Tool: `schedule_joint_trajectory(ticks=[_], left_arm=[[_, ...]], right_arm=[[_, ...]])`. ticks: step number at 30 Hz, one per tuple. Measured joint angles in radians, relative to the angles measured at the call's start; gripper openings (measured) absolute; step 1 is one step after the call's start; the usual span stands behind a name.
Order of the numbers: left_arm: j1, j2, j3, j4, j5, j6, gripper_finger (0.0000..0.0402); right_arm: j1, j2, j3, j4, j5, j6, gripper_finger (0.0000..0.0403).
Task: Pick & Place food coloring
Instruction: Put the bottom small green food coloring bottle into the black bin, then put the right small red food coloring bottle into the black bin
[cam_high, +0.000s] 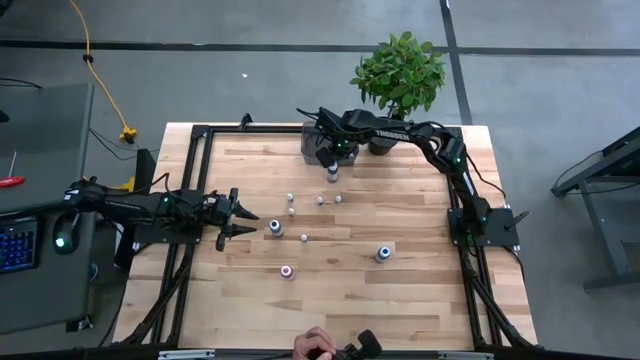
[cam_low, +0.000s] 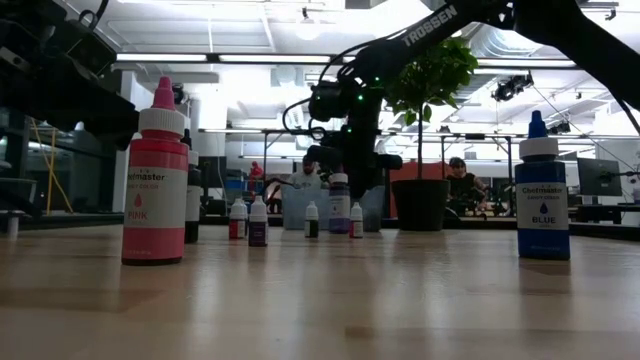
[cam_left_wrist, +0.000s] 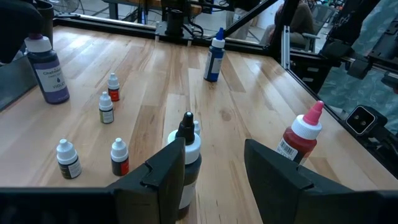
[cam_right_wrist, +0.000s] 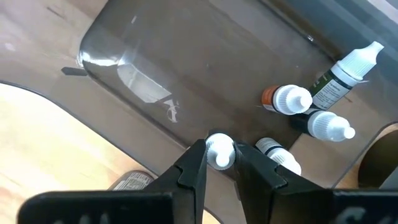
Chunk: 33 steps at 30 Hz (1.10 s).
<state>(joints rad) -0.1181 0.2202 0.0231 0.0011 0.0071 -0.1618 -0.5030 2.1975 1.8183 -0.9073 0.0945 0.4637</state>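
Note:
Food coloring bottles stand upright on the wooden table: a black-tipped bottle (cam_left_wrist: 186, 152) (cam_high: 275, 228), a pink one (cam_high: 287, 271) (cam_low: 155, 180), a blue one (cam_high: 383, 254) (cam_low: 540, 190), a purple one (cam_high: 332, 175) and several tiny white-capped ones (cam_high: 320, 199). More tiny bottles (cam_right_wrist: 292, 99) lie in the grey tray (cam_right_wrist: 155, 56) (cam_high: 312, 140) at the far edge. My left gripper (cam_left_wrist: 214, 149) (cam_high: 243, 222) is open, low over the table, just left of the black-tipped bottle and apart from it. My right gripper (cam_right_wrist: 219, 155) (cam_high: 330, 158) is over the tray, shut on a tiny bottle. My right gripper pinches a tiny bottle by its white cap (cam_right_wrist: 219, 151) between its two fingertips, coming from above and pointing down. The bottle stands upright over the tray's floor, near the tray's rounded corner. The cap hides its body, so I cannot tell whether its base rests on the tray.
A potted green plant (cam_high: 400, 75) stands at the far edge, right of the tray. A person's hand (cam_high: 315, 345) shows at the table's near edge. The black frame rail (cam_high: 200, 180) runs along the table's left side. Bare wood lies near the right and near edges.

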Motion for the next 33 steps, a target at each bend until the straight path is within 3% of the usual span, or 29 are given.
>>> schedule_joint_trajectory(ticks=[13, 33], left_arm=[[0.0, 0.0, 0.0, 0.0, 0.0, 0.0, 0.0163], [0.0, 0.0, 0.0, 0.0, 0.0, 0.0, 0.0163]], right_arm=[[0.0, 0.0, 0.0, 0.0, 0.0, -0.008, 0.0133], [0.012, -0.111, 0.0, 0.11, -0.034, -0.061, 0.0136]])
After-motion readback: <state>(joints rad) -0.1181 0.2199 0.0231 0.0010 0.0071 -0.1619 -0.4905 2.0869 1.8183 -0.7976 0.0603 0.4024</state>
